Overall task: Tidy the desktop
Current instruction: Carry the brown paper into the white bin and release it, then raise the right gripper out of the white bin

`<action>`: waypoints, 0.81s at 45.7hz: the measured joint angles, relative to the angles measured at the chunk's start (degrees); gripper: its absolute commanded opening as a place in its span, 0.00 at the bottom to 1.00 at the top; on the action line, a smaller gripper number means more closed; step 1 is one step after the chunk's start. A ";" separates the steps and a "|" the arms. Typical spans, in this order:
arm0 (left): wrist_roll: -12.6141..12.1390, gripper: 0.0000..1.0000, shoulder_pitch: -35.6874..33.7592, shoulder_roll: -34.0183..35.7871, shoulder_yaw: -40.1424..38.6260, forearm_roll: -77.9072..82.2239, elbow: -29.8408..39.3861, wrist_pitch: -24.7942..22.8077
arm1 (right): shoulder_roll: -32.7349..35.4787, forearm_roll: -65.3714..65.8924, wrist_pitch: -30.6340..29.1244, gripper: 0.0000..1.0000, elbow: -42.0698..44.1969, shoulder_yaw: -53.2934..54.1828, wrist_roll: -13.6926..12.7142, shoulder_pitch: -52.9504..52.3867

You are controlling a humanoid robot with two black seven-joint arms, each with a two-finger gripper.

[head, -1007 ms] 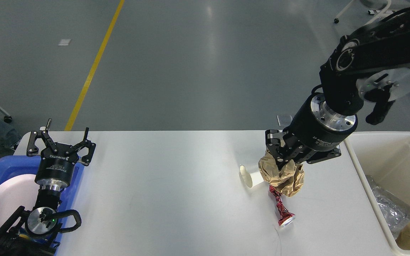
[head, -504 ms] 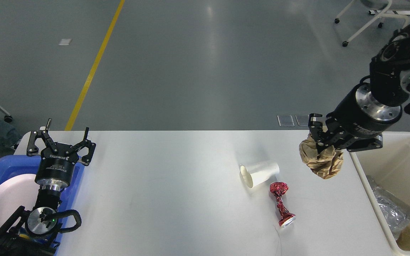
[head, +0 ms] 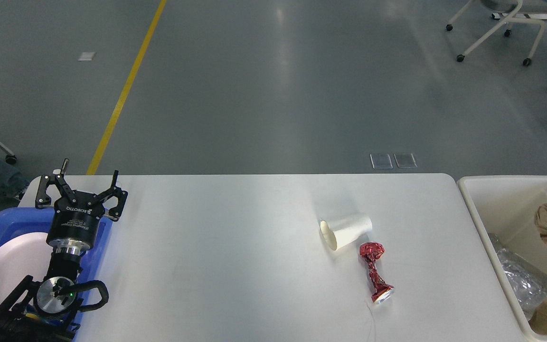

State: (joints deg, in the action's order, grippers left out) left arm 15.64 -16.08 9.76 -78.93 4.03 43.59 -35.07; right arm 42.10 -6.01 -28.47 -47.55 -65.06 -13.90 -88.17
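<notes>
One crumpled red foil wrapper (head: 375,277), smooth desktop (head: 235,266)

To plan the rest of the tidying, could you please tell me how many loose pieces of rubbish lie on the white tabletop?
2: a white paper cup on its side, right of centre on the white tabletop, and a crushed red foil wrapper just beside it, nearer the front.
</notes>
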 measured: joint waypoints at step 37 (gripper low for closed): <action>0.00 0.96 0.00 0.00 0.00 0.01 0.00 0.00 | -19.84 1.99 37.57 0.00 33.15 19.82 1.68 50.87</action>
State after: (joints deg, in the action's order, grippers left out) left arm 15.64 -16.08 9.76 -78.93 4.04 43.59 -35.07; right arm 22.26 -4.02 9.10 -14.41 -45.24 -12.22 -37.29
